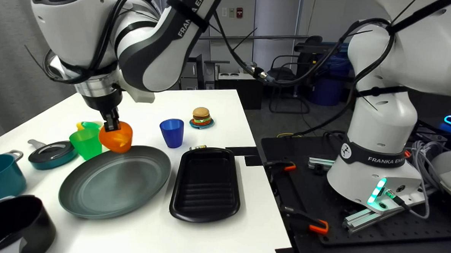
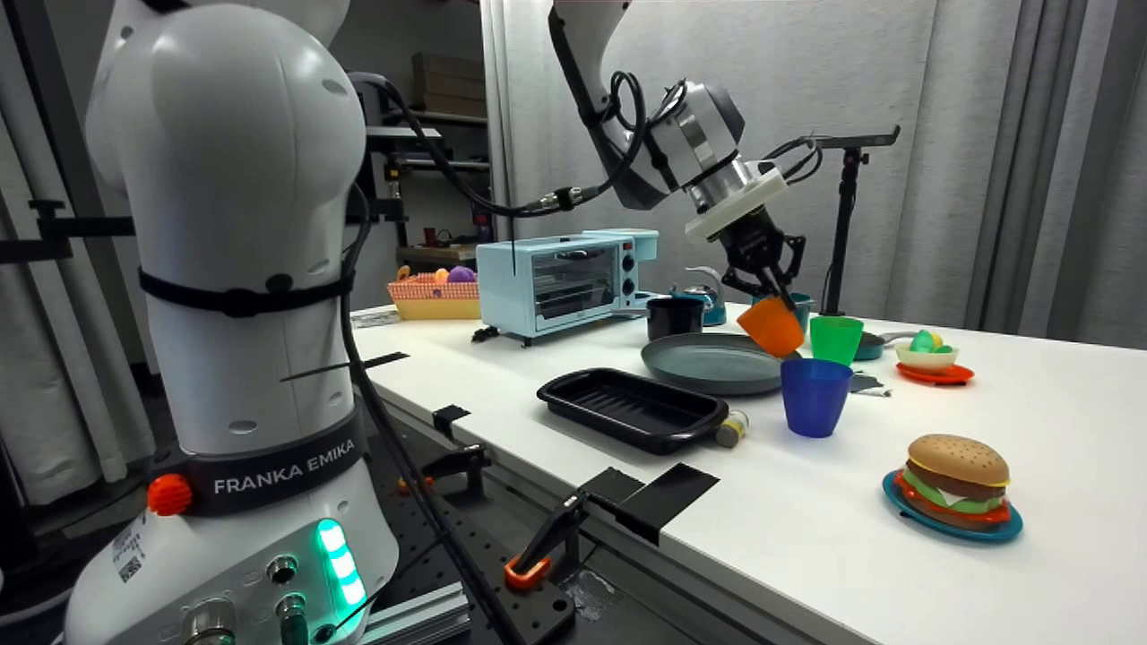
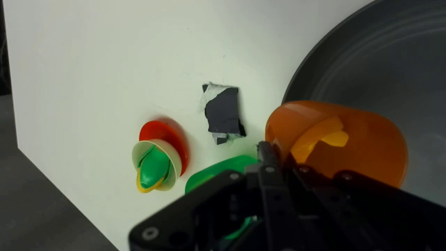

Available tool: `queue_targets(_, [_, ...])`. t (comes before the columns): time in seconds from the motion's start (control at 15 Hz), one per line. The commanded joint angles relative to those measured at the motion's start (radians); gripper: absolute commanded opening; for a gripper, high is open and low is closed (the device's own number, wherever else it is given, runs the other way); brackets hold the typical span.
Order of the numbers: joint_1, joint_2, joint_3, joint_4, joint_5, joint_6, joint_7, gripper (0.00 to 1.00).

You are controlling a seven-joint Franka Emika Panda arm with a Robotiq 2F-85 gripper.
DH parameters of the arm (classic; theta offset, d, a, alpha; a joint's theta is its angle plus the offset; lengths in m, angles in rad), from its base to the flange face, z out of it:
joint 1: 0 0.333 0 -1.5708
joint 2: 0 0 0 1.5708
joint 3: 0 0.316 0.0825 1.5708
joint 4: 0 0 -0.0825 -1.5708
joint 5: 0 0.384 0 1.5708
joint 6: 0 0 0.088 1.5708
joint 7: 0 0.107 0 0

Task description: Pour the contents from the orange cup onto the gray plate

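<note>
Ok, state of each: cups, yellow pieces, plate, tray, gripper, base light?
orange cup: tilted, held up
gripper: shut on orange cup
yellow pieces: inside orange cup
gray plate: flat, face up
green cup: upright
blue cup: upright
black tray: flat, face up
base light: lit green

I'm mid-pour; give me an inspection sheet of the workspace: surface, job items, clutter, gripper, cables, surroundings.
Surface: white tabletop, torn dark patch near the gray plate.
Job items: orange cup tilted above the gray plate's edge, yellow pieces inside it.
Clutter: green cup, blue cup and black ridged tray near the gray plate; toy hamburger farther off.
Gripper: closed on the orange cup's wall.
Cables: black cable strapped along the arm.
Surroundings: gray curtain beyond the white tabletop, black stand before it.
</note>
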Motion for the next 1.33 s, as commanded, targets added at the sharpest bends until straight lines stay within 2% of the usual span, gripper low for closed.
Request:
queue_targets(0.0, [0.037,-0.034,-0.024,-0.03,-0.223,0.036,0.146,0.0])
queue_targets(0.33, [0.024,-0.046,0.007,-0.025,-0.504,0.007,0.34,0.0])
queue_targets(0.6, [0.009,-0.053,0.034,-0.022,-0.692,-0.017,0.445,0.0])
queue_targets(0.93, [-0.008,-0.063,0.07,-0.024,-0.89,-0.06,0.568,0.0])
queue_targets(1.27, [-0.02,-0.073,0.112,-0.038,-1.038,-0.167,0.715,0.0])
